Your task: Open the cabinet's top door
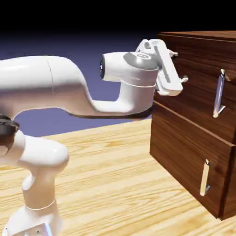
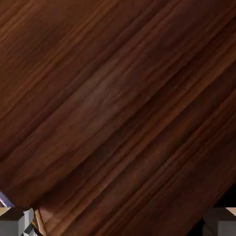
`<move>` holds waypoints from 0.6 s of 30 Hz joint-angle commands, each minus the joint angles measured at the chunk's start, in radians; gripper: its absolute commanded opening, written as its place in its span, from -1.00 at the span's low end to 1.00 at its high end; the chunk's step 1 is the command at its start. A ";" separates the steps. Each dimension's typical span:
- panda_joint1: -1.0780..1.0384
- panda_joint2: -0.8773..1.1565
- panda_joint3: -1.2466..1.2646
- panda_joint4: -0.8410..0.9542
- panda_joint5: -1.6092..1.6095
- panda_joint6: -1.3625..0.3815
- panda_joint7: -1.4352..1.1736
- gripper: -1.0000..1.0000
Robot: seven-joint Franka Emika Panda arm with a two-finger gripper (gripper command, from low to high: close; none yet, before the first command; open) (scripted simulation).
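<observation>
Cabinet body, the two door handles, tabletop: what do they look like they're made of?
Cabinet: dark walnut-like wood, low sheen, with streaky grain that fills the hand view. Could be veneer or just a texture, since it's rendered.
Upper handle and lower handle: silvery bars with bright highlights, likely brushed or polished metal.
Table: pale, pine-like wood with wavy yellow grain.

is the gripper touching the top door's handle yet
Apart. In the exterior view the gripper sits at the cabinet's left edge, with bare wood between it and the top door's handle.
</observation>
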 commanded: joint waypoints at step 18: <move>0.317 -0.080 -0.315 0.213 -0.626 -0.011 -0.247 1.00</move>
